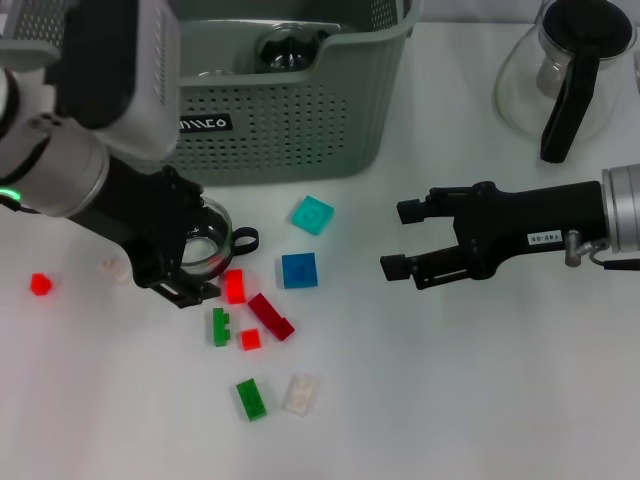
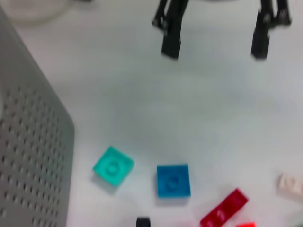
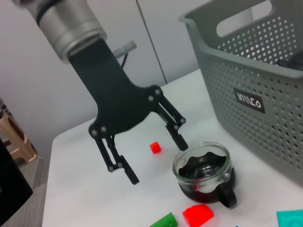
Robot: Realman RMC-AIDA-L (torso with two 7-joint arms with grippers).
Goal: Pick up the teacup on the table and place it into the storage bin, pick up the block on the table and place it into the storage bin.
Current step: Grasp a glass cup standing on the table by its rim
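The teacup isn't binned yet: the left gripper [image 3: 154, 153] hangs open beside the teacup [image 1: 207, 238] near the storage bin [image 1: 290, 120], blocks [image 1: 299, 270] lie untouched, and the right gripper [image 1: 398, 240] waits open.

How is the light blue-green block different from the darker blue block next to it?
The turquoise block is paler; the blue block is a deeper blue. The turquoise block lies closer to the storage bin, the blue one farther out toward the red pieces. The turquoise block sits turned like a diamond, while the blue block sits squarer. Both are flat, square, about the same size, and lie loose on the table.
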